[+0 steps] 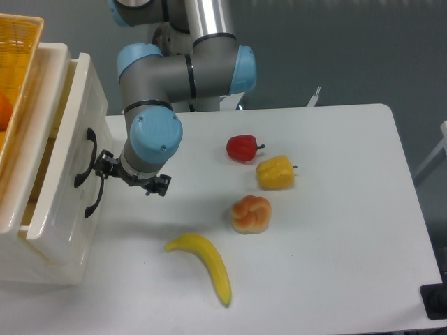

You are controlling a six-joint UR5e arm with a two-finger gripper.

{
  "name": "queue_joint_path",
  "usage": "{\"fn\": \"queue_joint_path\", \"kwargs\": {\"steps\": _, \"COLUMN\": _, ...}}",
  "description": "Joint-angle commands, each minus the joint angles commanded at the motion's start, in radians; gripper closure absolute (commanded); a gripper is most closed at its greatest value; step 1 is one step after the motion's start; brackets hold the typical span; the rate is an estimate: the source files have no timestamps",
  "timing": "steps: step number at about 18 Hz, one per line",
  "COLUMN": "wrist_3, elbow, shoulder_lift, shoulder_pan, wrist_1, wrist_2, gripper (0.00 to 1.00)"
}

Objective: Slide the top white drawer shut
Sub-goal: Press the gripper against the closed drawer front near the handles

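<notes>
The top white drawer [66, 150] stands at the left edge of the bench [328, 230], partly pulled out of its cabinet, its front panel with the black arched handle [85, 158] facing the arm. The gripper [105, 169] sits just beside that front, apparently touching or nearly touching it near the handle; the jaws are in view, fully open, and hold nothing. Judging by the gap visible behind the drawer front, the closing push looks under way but not finished: the drawer must yet travel further left into the cabinet. Below it the lower drawer [52, 244] is shut, with its own handle [93, 197]. A yellow wicker basket [15, 56] rests above the cabinet, something orange inside it. To the right of the drawer, well apart from it, lie a banana [206, 265], a bread roll [251, 213], a yellow bell pepper [275, 172] and a red bell pepper [242, 147]. The bench is white and smooth; behind it is a plain grey wall.
</notes>
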Motion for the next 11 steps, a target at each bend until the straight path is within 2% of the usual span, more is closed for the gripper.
{"fn": "queue_joint_path", "kwargs": {"steps": 11, "wrist_3": 0.0, "elbow": 0.0, "shoulder_lift": 0.002, "shoulder_pan": -0.011, "wrist_1": -0.002, "wrist_2": -0.003, "gripper": 0.0}}
